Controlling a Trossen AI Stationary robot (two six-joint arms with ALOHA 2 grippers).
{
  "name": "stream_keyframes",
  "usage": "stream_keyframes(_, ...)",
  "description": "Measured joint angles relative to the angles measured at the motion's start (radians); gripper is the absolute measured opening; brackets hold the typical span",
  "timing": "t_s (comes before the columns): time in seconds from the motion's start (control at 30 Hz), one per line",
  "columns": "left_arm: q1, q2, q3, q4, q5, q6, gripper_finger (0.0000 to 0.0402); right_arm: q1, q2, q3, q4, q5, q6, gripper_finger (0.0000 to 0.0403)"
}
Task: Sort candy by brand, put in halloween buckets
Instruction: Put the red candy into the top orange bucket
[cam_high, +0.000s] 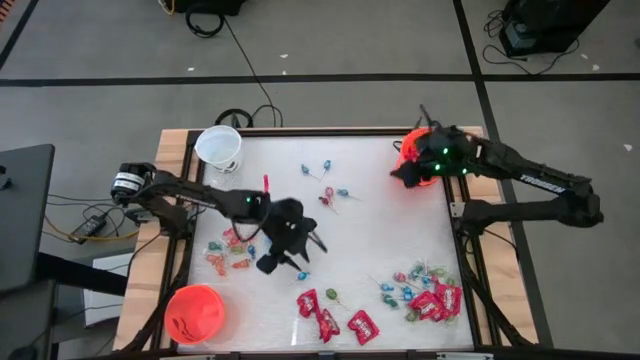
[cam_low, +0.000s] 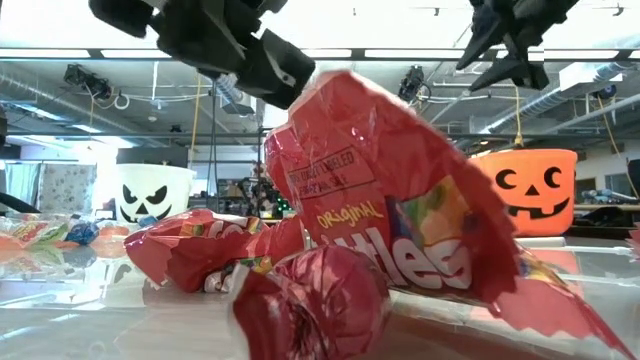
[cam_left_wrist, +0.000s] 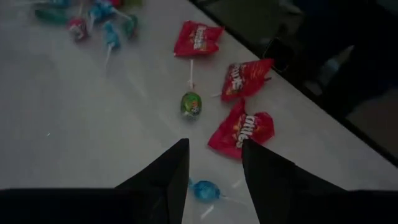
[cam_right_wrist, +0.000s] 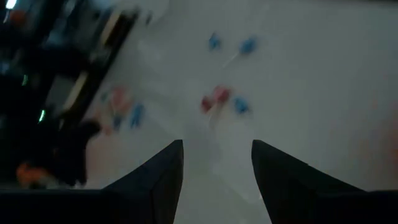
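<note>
Crinkly red rectangular packets (cam_left_wrist: 239, 129) lie at our six o'clock; our left tool (cam_left_wrist: 214, 163) hovers there, empty, half-open; right tool (cam_right_wrist: 217, 163) gapes over the orange plastic pail (cam_high: 412, 160).

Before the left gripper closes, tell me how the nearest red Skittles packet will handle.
The red Skittles packet looks crinkled and puffy, so probably floppy and light. Its glossy wrapper may slip between the fingers. Lying flat on the table, it seems unlikely to roll.

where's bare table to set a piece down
Free: the middle strip between the lollipops and the right candy heap, below the far-right orange bucket. Crowded: front edge with red packets, and candy by the left gripper.
</note>
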Motion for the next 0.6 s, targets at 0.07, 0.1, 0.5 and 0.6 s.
stream_keyframes(0.07,-0.034,0.000,0.000,0.017,-0.058,-0.078,0.0153,0.067,0.021,0.000,0.000,0.003,0.010,0.0200)
stream_keyframes(0.1,-0.053,0.004,-0.001,0.033,-0.080,-0.124,0.0153,0.100,0.032,0.000,0.000,0.003,0.013,0.0200)
stream_keyframes(0.5,-0.317,0.183,-0.039,0.262,-0.377,-0.470,0.0153,0.405,0.121,0.000,0.048,0.110,0.040,0.0200)
stream_keyframes(0.6,-0.347,0.229,-0.039,0.319,-0.412,-0.513,0.0153,0.442,0.132,0.000,0.047,0.116,0.060,0.0200)
